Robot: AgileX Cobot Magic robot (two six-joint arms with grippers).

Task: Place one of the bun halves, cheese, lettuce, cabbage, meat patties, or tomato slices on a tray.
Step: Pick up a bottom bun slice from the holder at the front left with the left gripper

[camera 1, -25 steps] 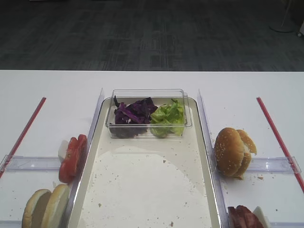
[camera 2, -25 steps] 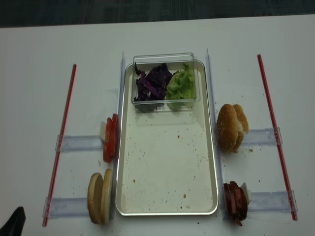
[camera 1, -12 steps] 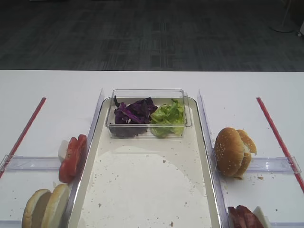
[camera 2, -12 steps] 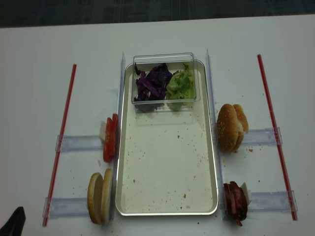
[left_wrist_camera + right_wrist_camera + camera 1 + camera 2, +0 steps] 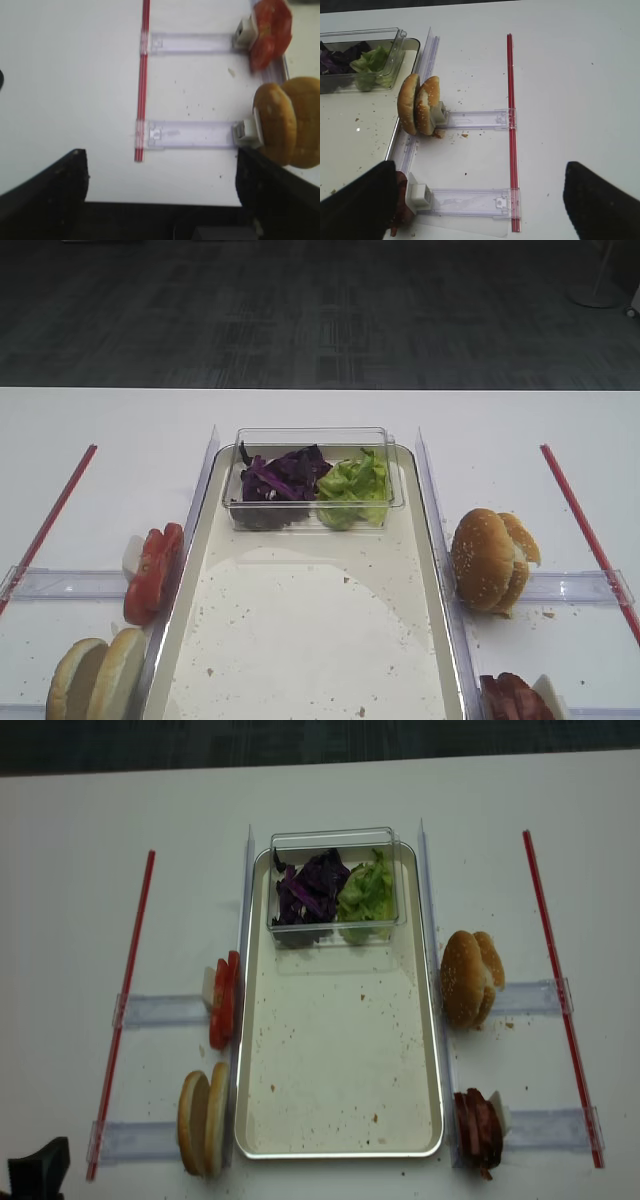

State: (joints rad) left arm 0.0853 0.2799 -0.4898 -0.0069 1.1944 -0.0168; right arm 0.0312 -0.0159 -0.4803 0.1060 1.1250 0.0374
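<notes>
Bun halves (image 5: 287,125), plain, stand on edge in their clear holder at the right of the left wrist view, nearest item to the left gripper (image 5: 162,200). That gripper hangs low over bare table, fingers spread wide and holding nothing, both dark fingers framing the lower corners of its own view; in the overhead realsense view only a dark tip shows at the bottom left corner. Right gripper (image 5: 480,200) likewise hovers with fingers well apart and nothing between them, over the clear rails on the right side. Out from the left gripper: tomato slices (image 5: 270,30) stacked on edge in the upper right of the wrist view, just beyond the buns. Tray (image 5: 340,1120) sits centre frame, bare of any ingredient, crumbs only. A clear tub (image 5: 335,840) rests at the tray's top end holding cabbage (image 5: 310,890) on the left and lettuce (image 5: 368,890) on the right. Sesame bun (image 5: 468,978) right of the tray, meat patties (image 5: 478,1128) below it at lower right. Judgement: nothing picked yet; task at its start. Risks from here: the buns stand close together and touch the holder block, so a wide grab could take both halves or knock them flat; a soft bun pinched hard may deform; a reach drifting upward could clip the tomato stack and topple it.
</notes>
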